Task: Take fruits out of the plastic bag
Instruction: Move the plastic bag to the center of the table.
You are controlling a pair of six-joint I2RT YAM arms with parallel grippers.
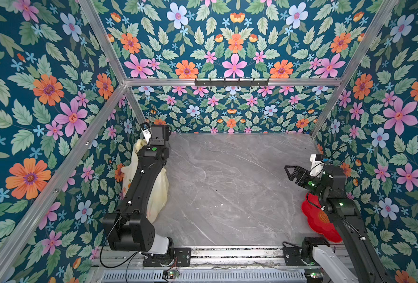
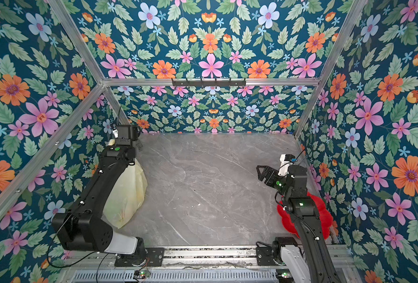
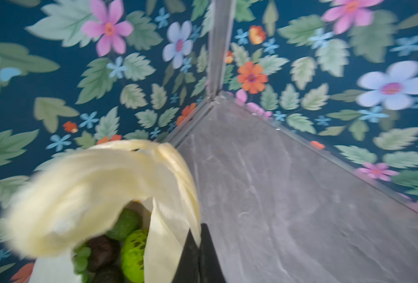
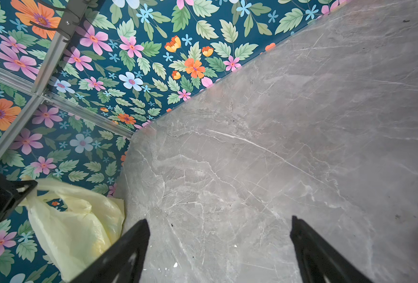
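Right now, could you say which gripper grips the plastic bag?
The left gripper, shut on a handle of the plastic bag; the right gripper hangs open, away from it.

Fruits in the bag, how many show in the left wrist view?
5 at the mouth of the plastic bag: dull green fruit, bright green fruit, two dark fruits, green grapes. More may be hidden.

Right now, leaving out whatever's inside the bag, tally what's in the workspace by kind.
plastic bag: 1
red flower-shaped plate: 1
tools: 2, the left tool shut on the bag's handle and the right tool open
Total: 4
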